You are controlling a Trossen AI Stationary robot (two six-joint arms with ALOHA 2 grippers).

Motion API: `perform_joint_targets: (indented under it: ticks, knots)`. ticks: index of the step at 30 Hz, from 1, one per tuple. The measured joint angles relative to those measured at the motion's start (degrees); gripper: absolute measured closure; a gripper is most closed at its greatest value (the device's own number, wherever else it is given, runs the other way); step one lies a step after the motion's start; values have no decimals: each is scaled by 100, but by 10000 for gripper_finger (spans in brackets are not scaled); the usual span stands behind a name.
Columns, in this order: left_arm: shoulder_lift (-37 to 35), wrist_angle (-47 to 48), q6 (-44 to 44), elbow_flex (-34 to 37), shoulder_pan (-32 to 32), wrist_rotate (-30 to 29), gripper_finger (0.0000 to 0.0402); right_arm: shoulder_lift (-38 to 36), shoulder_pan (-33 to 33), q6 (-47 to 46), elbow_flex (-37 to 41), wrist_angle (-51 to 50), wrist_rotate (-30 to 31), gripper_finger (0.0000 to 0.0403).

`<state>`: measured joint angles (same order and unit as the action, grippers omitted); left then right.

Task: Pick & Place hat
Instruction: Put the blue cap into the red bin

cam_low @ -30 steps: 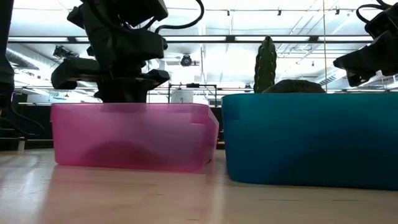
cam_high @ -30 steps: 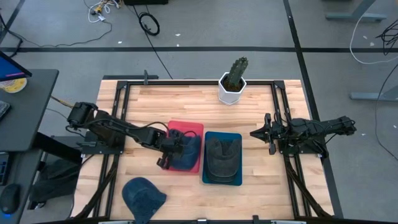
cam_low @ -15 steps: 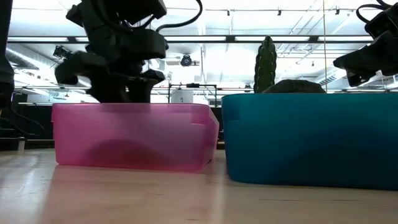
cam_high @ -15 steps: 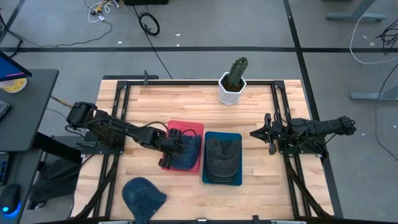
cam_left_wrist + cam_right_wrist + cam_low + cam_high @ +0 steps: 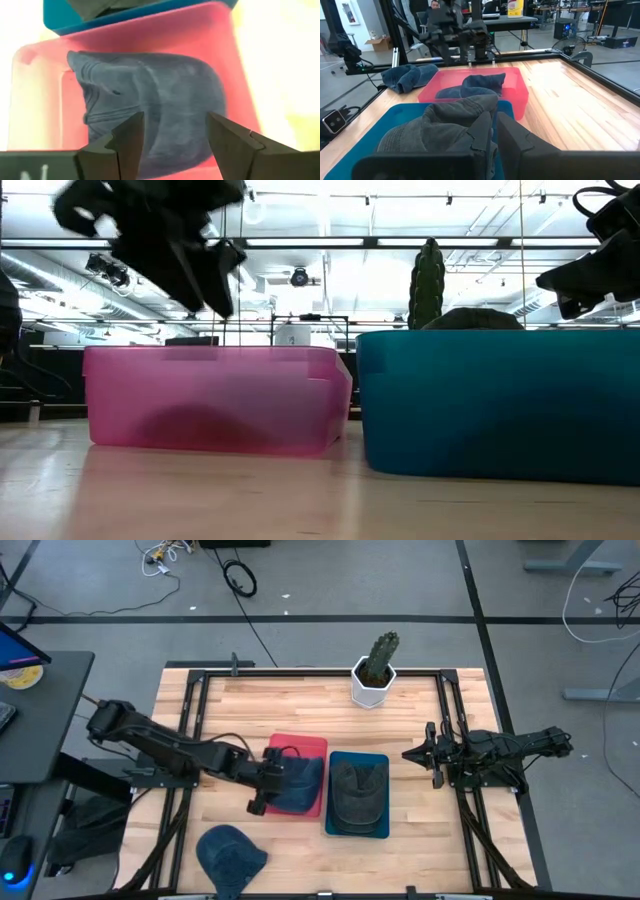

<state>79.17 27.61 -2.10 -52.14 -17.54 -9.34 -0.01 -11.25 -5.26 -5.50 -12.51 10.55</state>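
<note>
A blue denim hat [image 5: 300,783] [image 5: 155,110] lies crumpled on the floor of the pink bin [image 5: 290,746] [image 5: 215,400]. My left gripper [image 5: 262,790] [image 5: 175,135] hovers open above the bin's left side, clear of the hat. A dark grey hat [image 5: 358,792] [image 5: 445,125] rests in the teal bin [image 5: 378,762] beside it. Another blue hat [image 5: 230,852] lies flat on the table near the front edge. My right gripper [image 5: 420,753] [image 5: 495,131] waits shut at the table's right, holding nothing.
A cactus in a white pot [image 5: 373,670] stands at the far edge, behind the bins. Black rails [image 5: 195,720] run along the table's left and right sides. Bare wood lies between the bins and the cactus and in front of the teal bin.
My left gripper has opened and let go of the blue hat, then risen. The hat stays lying in the pink bin.
</note>
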Motion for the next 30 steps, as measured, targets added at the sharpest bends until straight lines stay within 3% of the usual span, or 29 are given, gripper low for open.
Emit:
perform_joint_targets:
  ticks: [9, 21, 30]
  knots:
    - [-591, 6, 322, 0, -765, 0, 190, 0, 1, 0, 0, 2, -1, 367]
    - [-615, -24, 321, 0, -1776, 3, 190, 0, 0, 0, 0, 2, 0, 367]
    - [-620, -146, 1041, -2, -2271, -33, 191, 0, 2, 0, 0, 3, 0, 367]
